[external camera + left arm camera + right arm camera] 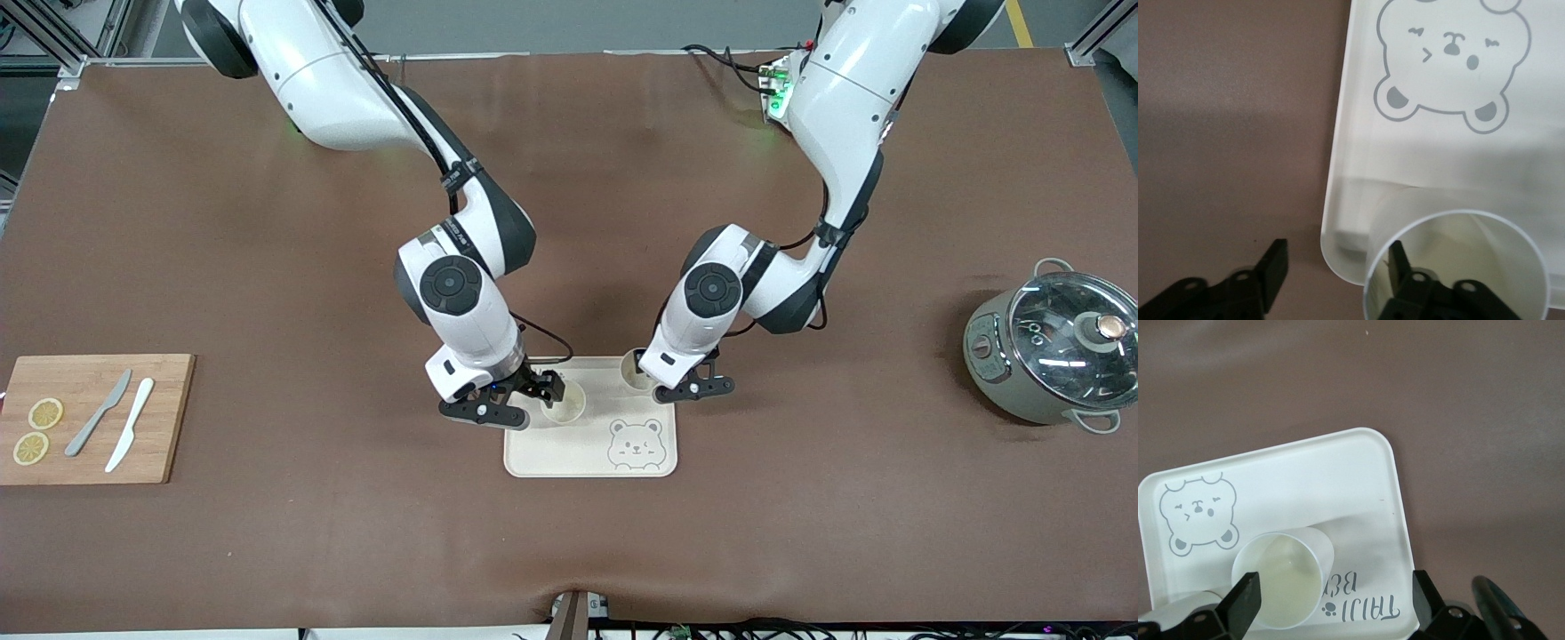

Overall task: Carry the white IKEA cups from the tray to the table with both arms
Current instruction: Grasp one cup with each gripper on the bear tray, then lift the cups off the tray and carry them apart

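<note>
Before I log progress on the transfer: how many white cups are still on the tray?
2. Both stand on the tray: one cup by the right gripper, the other cup partly hidden under the left gripper.

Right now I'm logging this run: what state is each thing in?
Cup under left gripper: upright on tray, one finger inside its rim.
Cup under right gripper: upright on tray, ungripped.
Tray: flat on table.
Left gripper: straddling cup wall.
Right gripper: open at its cup.
Pot: lid on.
</note>
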Motion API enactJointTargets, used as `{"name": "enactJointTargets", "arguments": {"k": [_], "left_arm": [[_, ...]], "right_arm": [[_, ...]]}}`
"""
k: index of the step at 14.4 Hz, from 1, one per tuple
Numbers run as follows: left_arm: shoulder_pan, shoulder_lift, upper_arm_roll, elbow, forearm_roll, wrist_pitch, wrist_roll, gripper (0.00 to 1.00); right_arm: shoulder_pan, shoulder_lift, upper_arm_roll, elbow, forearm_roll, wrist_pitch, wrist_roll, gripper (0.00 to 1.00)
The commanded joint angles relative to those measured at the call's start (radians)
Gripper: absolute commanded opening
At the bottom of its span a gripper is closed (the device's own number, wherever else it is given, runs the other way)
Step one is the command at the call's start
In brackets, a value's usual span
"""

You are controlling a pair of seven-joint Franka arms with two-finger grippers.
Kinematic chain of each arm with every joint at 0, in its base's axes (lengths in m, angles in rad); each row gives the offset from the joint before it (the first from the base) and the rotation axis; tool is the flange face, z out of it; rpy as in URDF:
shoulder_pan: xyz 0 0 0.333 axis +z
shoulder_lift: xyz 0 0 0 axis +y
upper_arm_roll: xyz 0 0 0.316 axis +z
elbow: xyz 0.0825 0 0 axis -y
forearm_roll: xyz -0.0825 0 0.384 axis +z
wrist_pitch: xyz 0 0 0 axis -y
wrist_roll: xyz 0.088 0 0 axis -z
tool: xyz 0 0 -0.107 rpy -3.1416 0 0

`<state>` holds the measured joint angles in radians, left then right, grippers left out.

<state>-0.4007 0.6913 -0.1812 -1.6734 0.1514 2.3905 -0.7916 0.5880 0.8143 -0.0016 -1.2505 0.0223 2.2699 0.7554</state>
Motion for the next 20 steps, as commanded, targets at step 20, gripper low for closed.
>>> {"name": "enactJointTargets", "arguments": {"k": [20], "left_arm": [[0.147,-0.337,0.002,0.009,-0.045,-0.407,0.161,0.0]], "right_arm": [[0.041,0.132,-0.011,0.029,-0.042,0.108,0.022,1.0]]}}
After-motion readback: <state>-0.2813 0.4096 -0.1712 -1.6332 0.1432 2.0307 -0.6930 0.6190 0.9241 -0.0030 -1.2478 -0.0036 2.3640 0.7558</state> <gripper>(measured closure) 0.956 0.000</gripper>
